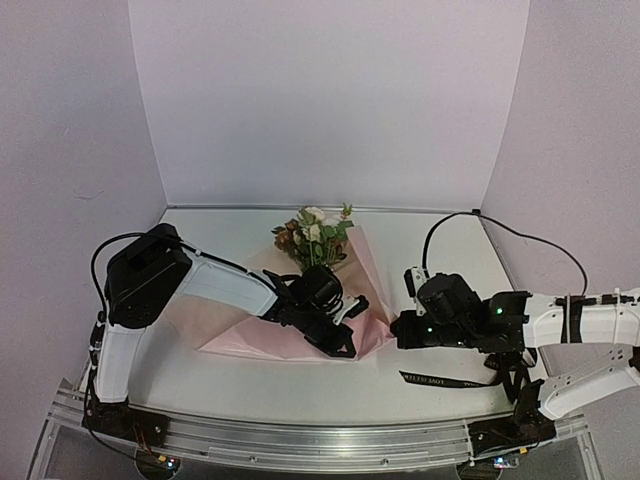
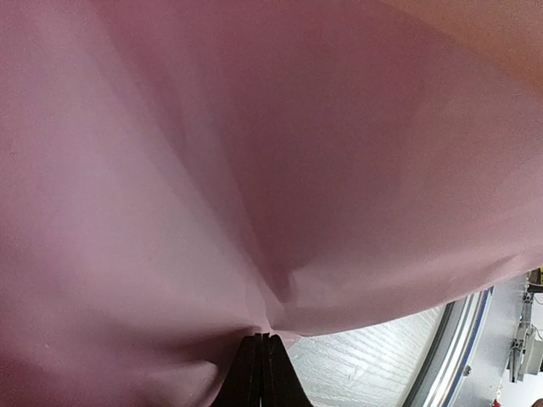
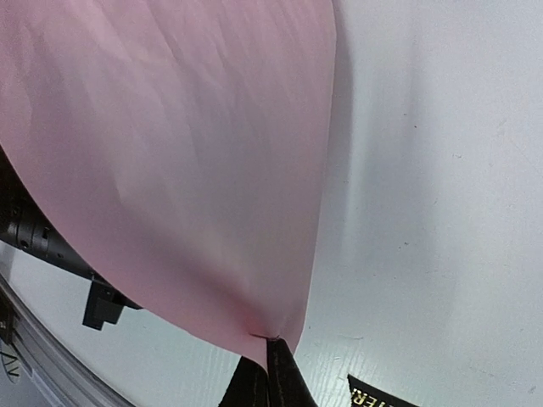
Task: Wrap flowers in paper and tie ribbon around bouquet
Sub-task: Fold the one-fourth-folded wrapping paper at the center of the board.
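While the wrapping step is under way, both claws are pinching the pink paper, which is lying at the centre of the overhead frame with the flowers resting on its upper part, blooms pointing toward the back wall. The left claw, at the bottom centre of its wrist view, is clamping shut on a gathered fold of the sheet, which is filling nearly that whole frame; the left arm is reaching in from the lower left, wrist low over the sheet's near edge. The right claw is likewise clamping shut on the sheet's right corner, its arm stretching in low from the right edge. The ribbon is lying untouched on the table at the lower right, just below the right wrist. The next move is probably calling for drawing each pinched edge up and over the stems so the flaps overlap, without tearing the thin sheet; tying is waiting on that.
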`<state>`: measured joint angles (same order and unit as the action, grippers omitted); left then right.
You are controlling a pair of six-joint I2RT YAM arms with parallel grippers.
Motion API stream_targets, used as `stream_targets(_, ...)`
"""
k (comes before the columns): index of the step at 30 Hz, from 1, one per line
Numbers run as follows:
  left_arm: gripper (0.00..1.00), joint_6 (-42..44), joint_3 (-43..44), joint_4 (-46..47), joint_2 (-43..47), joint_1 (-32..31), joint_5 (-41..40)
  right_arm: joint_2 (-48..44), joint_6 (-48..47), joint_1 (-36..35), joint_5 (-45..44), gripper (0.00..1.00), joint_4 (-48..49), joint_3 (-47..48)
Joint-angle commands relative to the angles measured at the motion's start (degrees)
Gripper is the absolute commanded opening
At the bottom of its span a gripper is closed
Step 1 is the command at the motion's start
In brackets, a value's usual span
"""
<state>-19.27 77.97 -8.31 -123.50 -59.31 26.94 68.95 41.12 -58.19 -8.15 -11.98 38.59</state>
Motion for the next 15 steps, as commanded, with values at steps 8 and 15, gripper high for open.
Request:
stream_targets(8,0.07,-4.2,-4.1,1.2,10.3,3.0,0.5,-3.2,-2.6,0.2,-5.7,0.0,-10.5,1.0)
stream_targets(15,0.09,-5.9,-10.4,-2.6,18.2,7.2,-0.8,-6.4,-4.2,4.5,-2.5,0.0,-14.0,0.1)
